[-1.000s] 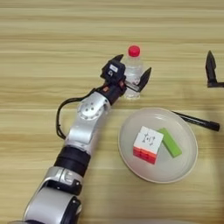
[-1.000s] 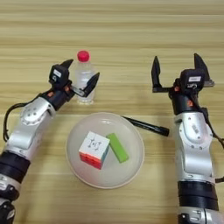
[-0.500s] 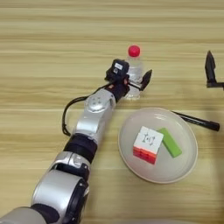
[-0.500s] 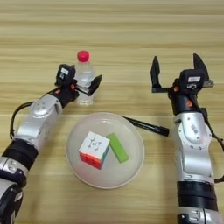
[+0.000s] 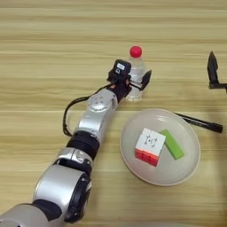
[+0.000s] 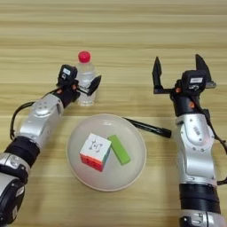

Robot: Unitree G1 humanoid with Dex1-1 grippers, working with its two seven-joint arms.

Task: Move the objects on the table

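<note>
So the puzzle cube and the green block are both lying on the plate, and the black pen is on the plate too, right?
Not quite. The puzzle cube and green block do lie on the plate, but the black pen lies on the table beside the plate's rim, as the right eye view shows.

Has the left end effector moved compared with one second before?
Yes. The left end effector has closed in around the bottle, which stayed put beyond the plate.

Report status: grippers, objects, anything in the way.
Left gripper open around upright bottle. Right gripper open, idle. Cube and block on plate. Pen beside plate.
</note>
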